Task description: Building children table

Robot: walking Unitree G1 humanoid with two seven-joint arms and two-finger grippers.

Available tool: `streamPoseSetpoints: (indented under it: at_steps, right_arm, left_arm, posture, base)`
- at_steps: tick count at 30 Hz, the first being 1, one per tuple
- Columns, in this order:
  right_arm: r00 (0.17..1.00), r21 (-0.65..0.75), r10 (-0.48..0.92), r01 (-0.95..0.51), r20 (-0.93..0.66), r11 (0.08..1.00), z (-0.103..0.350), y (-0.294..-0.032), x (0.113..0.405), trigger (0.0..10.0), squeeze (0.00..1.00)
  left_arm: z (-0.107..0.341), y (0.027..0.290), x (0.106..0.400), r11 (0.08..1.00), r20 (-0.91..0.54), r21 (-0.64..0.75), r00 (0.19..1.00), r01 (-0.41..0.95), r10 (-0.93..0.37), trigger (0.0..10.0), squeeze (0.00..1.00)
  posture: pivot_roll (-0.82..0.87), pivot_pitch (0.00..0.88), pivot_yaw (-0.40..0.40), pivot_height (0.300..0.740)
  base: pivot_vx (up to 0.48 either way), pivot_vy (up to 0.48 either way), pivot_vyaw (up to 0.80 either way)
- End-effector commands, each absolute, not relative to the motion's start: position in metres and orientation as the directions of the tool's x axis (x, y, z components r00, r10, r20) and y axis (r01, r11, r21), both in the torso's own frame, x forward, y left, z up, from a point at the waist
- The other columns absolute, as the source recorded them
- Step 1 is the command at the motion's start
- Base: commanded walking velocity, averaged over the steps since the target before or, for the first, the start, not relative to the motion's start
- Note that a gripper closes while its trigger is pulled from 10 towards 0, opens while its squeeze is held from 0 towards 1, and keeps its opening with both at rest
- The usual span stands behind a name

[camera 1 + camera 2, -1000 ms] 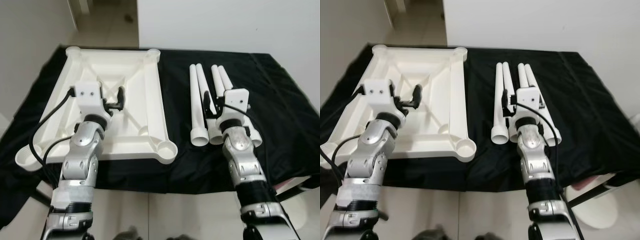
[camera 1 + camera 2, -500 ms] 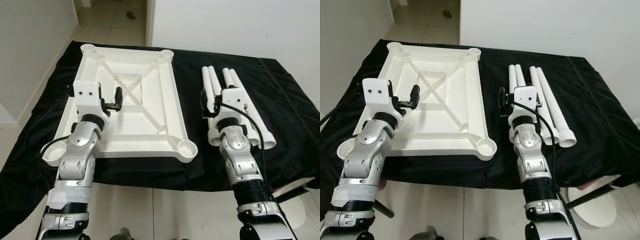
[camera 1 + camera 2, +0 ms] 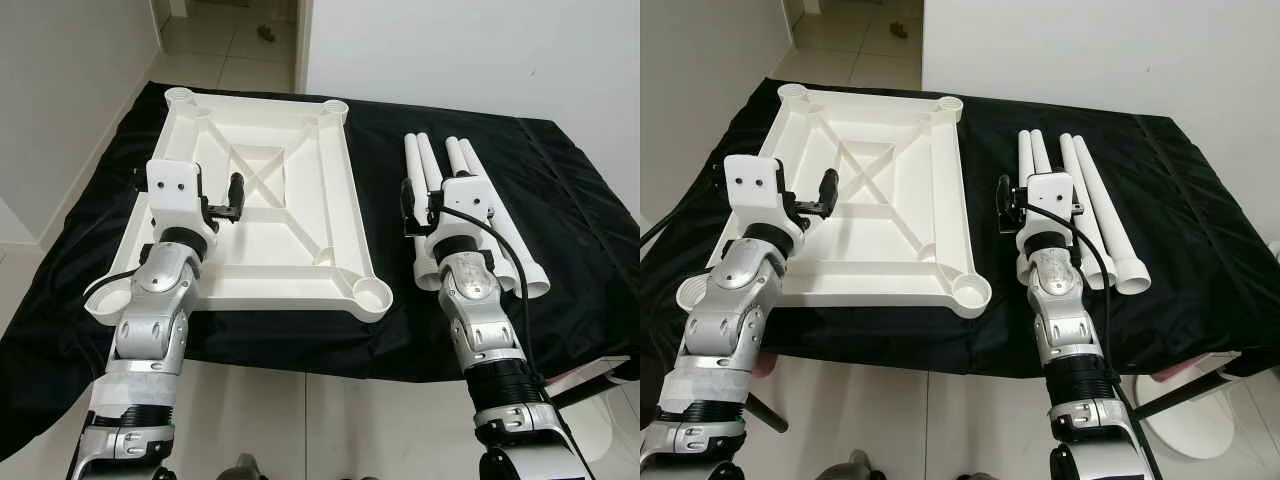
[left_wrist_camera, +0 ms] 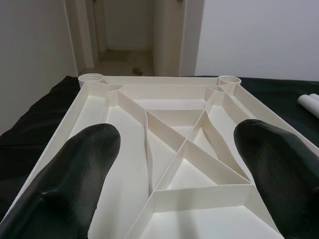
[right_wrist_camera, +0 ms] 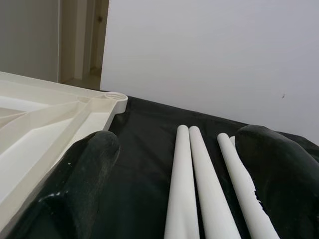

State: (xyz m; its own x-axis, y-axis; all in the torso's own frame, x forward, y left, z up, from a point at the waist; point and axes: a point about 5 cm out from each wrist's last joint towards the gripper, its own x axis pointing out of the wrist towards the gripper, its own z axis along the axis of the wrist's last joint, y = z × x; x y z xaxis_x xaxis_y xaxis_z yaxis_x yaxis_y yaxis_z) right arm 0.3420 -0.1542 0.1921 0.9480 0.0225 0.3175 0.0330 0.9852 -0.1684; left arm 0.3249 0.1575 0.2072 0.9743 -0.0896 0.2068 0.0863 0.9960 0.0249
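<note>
Black cloth (image 3: 590, 230), legs (image 3: 440, 190) partly hidden

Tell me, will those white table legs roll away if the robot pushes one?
Probably yes. The table legs are smooth round tubes lying loose on the black cloth, so a sideways nudge could roll one. They look stiff and hollow, likely light. The open right gripper hovers just above them.

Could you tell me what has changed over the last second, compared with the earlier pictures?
Mostly the camera: the head view shifted and pulled back, so the whole scene slid in frame. The left end effector still hovers open over the upturned white tabletop, the right end effector open over the four white legs. Nothing was grasped or released; tabletop and legs lie as before on the black cloth.
</note>
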Motion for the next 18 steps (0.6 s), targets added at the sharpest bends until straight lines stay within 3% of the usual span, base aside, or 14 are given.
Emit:
streamPoseSetpoints:
  at_steps: [1, 12, 18]
  right_arm:
    - [0.949, -0.179, 0.026, 0.033, 0.315, 0.983, 0.1917, -0.154, 0.3433, 10.0, 0.0]
    - [0.948, -0.18, 0.026, 0.033, 0.318, 0.983, 0.1927, -0.1537, 0.344, 10.0, 0.0]
    - [0.947, -0.181, 0.026, 0.034, 0.32, 0.983, 0.1934, -0.1537, 0.3446, 10.0, 0.0]
  left_arm:
    - [0.2076, 0.1534, 0.3249, 0.993, 0.212, 0.033, 0.97, 0.112, -0.117, 10.0, 0.0]
    - [0.2083, 0.1528, 0.3259, 0.993, 0.216, 0.037, 0.969, 0.112, -0.118, 10.0, 0.0]
    - [0.2079, 0.1536, 0.3271, 0.994, 0.211, 0.038, 0.972, 0.102, -0.107, 10.0, 0.0]
  posture:
    - [0.18, 0.041, -0.043, 0.74]
    - [0.18, 0.035, -0.044, 0.74]
    - [0.18, 0.033, -0.043, 0.74]
  base:
    - [0.0, -0.277, 0.0]
    - [0.0, -0.269, 0.0]
    - [0.0, 0.0, 0.0]
